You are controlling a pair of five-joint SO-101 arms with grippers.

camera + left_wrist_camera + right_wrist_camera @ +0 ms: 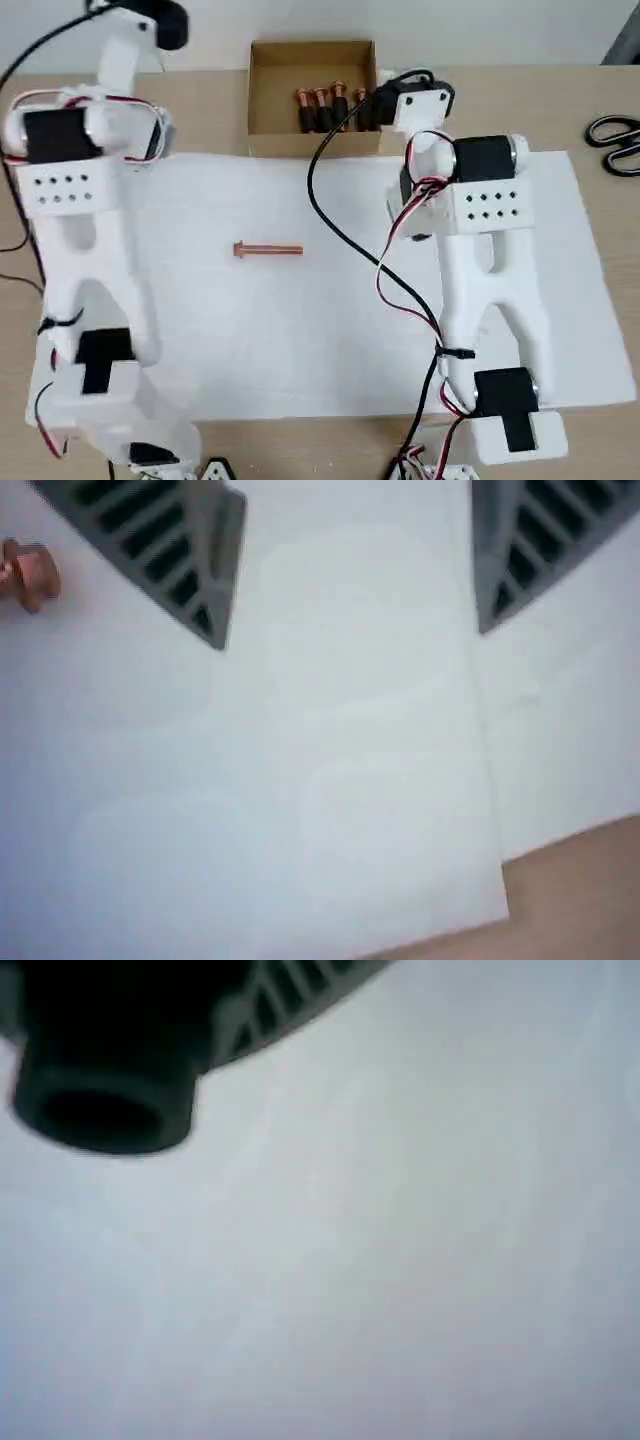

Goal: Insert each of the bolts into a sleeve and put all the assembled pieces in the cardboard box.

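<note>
One bare copper bolt (268,250) lies flat on the white foam mat (300,340), between the two arms. Its head (25,575) shows at the edge of the left wrist view. My left gripper (350,630) hangs open over the mat near a mat corner, with nothing between its grey fingers (190,560). My right gripper (200,1030) is shut on a black sleeve (100,1110), whose open end faces the camera, just above the mat. The cardboard box (262,100) at the back holds several bolts in sleeves (325,108).
The left arm (70,150) stands over the mat's left side and the right arm (470,190) over its right side. Scissors (615,140) lie on the wooden table at the far right. A black cable (345,235) loops over the mat beside the right arm.
</note>
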